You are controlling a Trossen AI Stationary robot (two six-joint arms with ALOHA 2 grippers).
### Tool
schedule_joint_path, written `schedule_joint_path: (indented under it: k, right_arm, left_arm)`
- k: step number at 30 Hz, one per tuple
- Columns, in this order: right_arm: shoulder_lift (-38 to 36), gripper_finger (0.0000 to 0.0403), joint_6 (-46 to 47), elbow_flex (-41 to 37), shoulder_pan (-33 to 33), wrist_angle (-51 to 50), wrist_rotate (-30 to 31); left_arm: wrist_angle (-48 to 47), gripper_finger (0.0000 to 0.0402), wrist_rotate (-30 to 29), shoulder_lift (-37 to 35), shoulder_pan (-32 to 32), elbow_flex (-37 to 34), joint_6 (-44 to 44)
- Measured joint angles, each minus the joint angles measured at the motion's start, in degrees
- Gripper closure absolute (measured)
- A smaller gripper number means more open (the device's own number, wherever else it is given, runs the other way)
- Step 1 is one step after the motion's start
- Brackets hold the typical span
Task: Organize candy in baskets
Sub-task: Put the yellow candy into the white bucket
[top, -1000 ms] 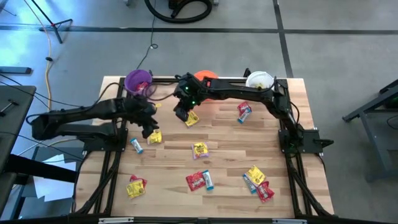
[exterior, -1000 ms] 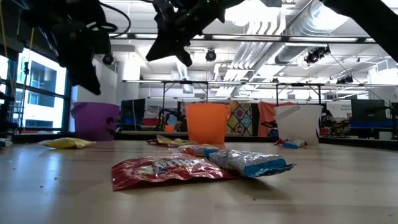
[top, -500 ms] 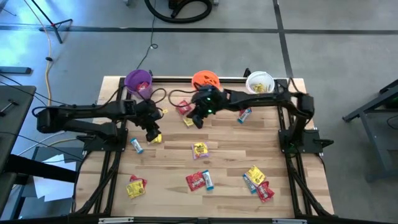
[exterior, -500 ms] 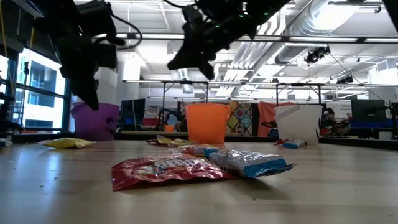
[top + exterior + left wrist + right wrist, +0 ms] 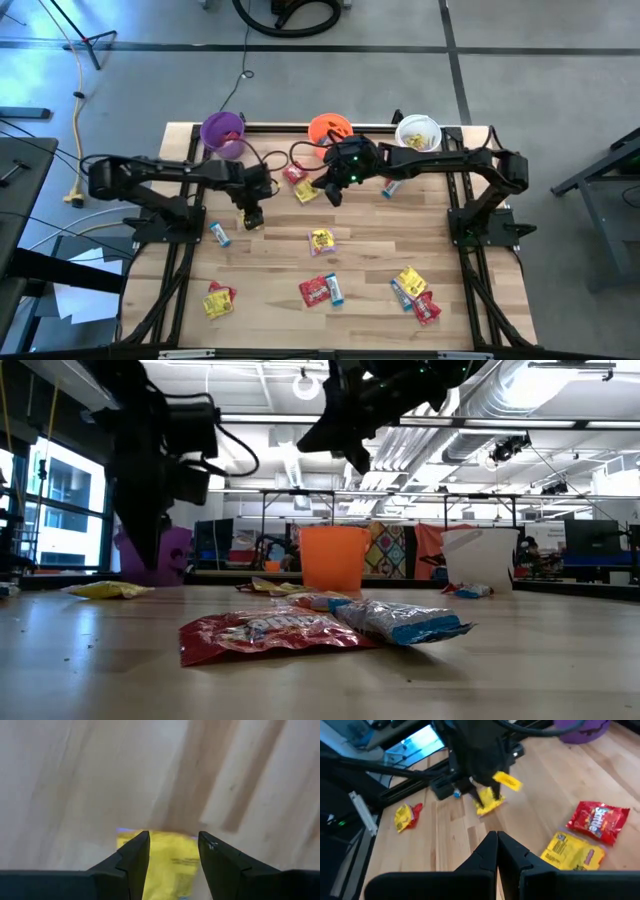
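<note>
My left gripper (image 5: 250, 213) points down over a yellow packet (image 5: 249, 222) near the table's left side. In the left wrist view its open fingers (image 5: 170, 840) stand on either side of that packet (image 5: 170, 862). My right gripper (image 5: 333, 197) is shut and empty (image 5: 497, 837). It hovers above the table in front of the orange bucket (image 5: 331, 128). The purple bucket (image 5: 222, 133) and the white bucket (image 5: 418, 132) stand along the far edge. A red packet (image 5: 295, 173) and a yellow one (image 5: 305, 192) lie flat between the two grippers. My left gripper comes at the yellow packet (image 5: 172, 855) from above, one finger on each side of it. The packet lies flat on the table. I cannot tell whether the fingers touch it.
More candy lies scattered on the table: a blue bar (image 5: 219, 234), a yellow packet (image 5: 321, 239), a red packet with a blue bar (image 5: 318, 290), a cluster near the right front (image 5: 415, 292), a pair at the left front (image 5: 218, 300), and one by the white bucket (image 5: 392, 182).
My right gripper has moved toward the table's right, away from the red and yellow packets it was over. They now show uncovered. My left gripper has reached slightly to the right and come down over the yellow packet, which has stayed in place.
</note>
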Motion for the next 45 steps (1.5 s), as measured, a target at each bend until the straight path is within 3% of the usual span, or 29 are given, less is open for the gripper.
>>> schedule_joint_path:
  k: [5,12,17,22,31,38,45]
  right_arm:
    - [-0.23,0.0403,-0.95,0.00,0.00,-0.80,-1.70]
    - [-0.23,0.0403,-2.23,0.00,0.00,-0.69,-3.61]
    - [-0.23,0.0403,-2.43,0.00,0.00,-0.73,-4.57]
    - [-0.48,0.0403,-2.75,0.00,-0.02,-1.43,-4.60]
    - [-7.58,0.0403,-6.28,0.02,-2.97,-8.81,-4.44]
    - [-10.00,0.0403,-3.70,0.07,-3.53,-8.68,-4.63]
    - [-10.10,0.0395,4.90,0.07,-2.69,-8.04,-5.03]
  left_arm:
    - [-5.11,0.0220,-6.74,5.02,0.19,2.02,3.43]
    - [-5.51,0.0178,-5.50,10.54,0.63,2.44,0.50]
    - [-6.18,0.0175,-5.45,13.08,0.63,2.66,0.12]
    - [-6.05,0.0220,-5.62,12.55,0.66,2.55,-0.09]
    - [-3.36,0.0390,-0.71,8.58,1.56,5.92,-0.90]
    - [12.93,0.0399,7.32,2.98,5.88,7.28,-13.17]
    - [30.73,0.0401,10.80,-1.95,10.03,7.37,-23.25]
